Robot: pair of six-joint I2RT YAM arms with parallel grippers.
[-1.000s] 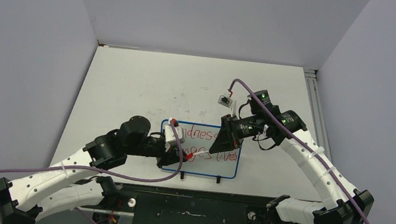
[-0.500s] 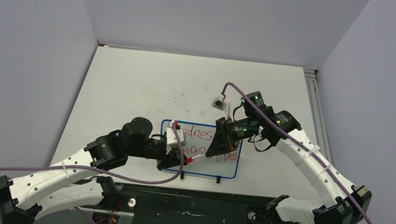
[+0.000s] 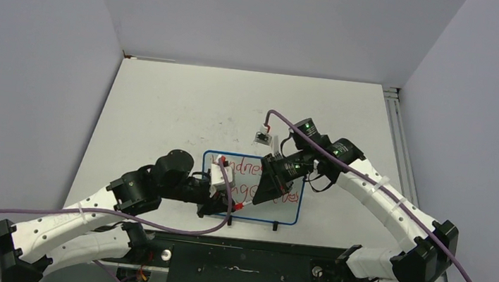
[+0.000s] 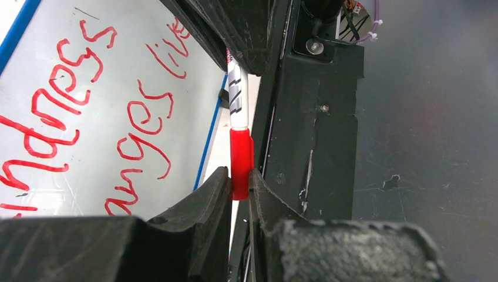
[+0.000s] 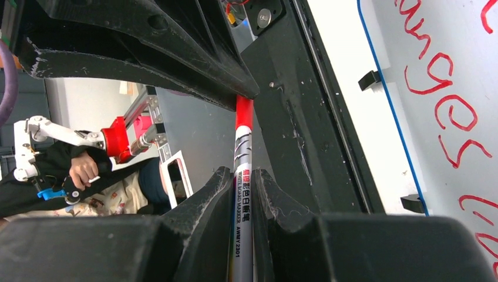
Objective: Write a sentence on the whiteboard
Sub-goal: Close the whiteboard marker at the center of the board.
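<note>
The whiteboard (image 3: 274, 213) under both reaching arms; left hand (image 4: 239, 176) pinches red cap (image 4: 241, 157), right hand (image 5: 242, 176) clamps marker (image 5: 243, 151).

Whiteboard (image 3: 263, 212): red writing (image 3: 247, 168) partly covered in the top view (line starts cropped at the left wrist view's edge). Marker (image 5: 242, 176): near end cut off by the right wrist view's bottom edge.

I count, from my remote console: one small blue-framed white whiteboard (image 3: 255, 220); two small black clips (image 3: 230, 221) on its near edge; two lines of red handwriting (image 3: 250, 168) across it; one red-capped white marker pen (image 5: 242, 153) over it; two black grippers there, left gripper (image 4: 239, 179) and right gripper (image 5: 242, 179).
</note>
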